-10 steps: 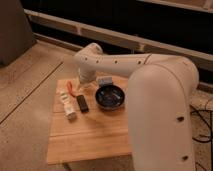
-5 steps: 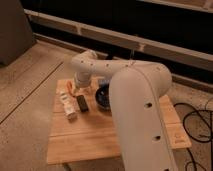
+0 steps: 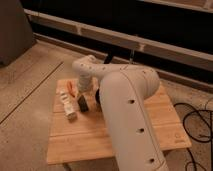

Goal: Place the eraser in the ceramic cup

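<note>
Left of your jaws, a long pale printed box (image 3: pixel 67 106) lies on the wooden surface (image 3: pixel 75 142). Your gripper (image 3: pixel 86 96) hangs low, jaws spread wide, with the small black rectangular eraser (image 3: pixel 83 105) on the surface just beneath them.

Wooden table (image 3: pixel 125 137): eraser (image 3: pixel 83 105), pale box (image 3: pixel 68 106); tool (image 3: pixel 86 96) above

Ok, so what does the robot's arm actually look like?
The arm is glossy off-white: thick rounded tube segments, with a row of small dark dots down the nearest one. The gripper, also pale, is above the wooden table, right by the eraser.
</note>
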Available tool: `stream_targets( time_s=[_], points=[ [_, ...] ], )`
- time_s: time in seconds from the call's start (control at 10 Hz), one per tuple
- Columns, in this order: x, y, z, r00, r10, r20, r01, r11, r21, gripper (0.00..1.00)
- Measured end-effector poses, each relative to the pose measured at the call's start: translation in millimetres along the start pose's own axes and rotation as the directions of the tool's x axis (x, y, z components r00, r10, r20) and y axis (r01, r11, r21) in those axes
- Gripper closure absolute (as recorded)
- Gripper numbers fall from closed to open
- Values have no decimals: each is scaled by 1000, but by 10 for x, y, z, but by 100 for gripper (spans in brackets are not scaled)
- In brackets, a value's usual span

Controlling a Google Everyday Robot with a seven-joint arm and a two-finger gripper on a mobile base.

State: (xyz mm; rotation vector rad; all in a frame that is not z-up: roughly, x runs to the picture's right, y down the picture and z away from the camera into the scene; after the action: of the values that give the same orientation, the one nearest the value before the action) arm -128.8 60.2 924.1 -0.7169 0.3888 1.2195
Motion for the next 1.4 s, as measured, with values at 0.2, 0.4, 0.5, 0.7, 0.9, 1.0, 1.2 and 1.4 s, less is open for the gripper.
stream_targets(
  time_s=[0.2,0.4,0.5,0.7,0.9,1.0,1.2,1.4],
  points=[
    [-112,25,55,1000,-17,-6,17,1000,4,35],
    [-218,88,86,999,-37,-4,37,999,-1,35],
    [-253,116,121,999,-42,-6,42,999,-9,35],
    [-314,165,175,1000,-28,0,28,998,-56,35],
    [-334,140,218,1000,-7,2,7,996,-94,35],
    [-314,109,243,1000,-4,-8,3,995,-96,39],
    [-238,30,294,999,-6,-43,3,996,-88,58],
    [-209,-40,329,998,-5,-59,0,996,-88,81]
  ],
)
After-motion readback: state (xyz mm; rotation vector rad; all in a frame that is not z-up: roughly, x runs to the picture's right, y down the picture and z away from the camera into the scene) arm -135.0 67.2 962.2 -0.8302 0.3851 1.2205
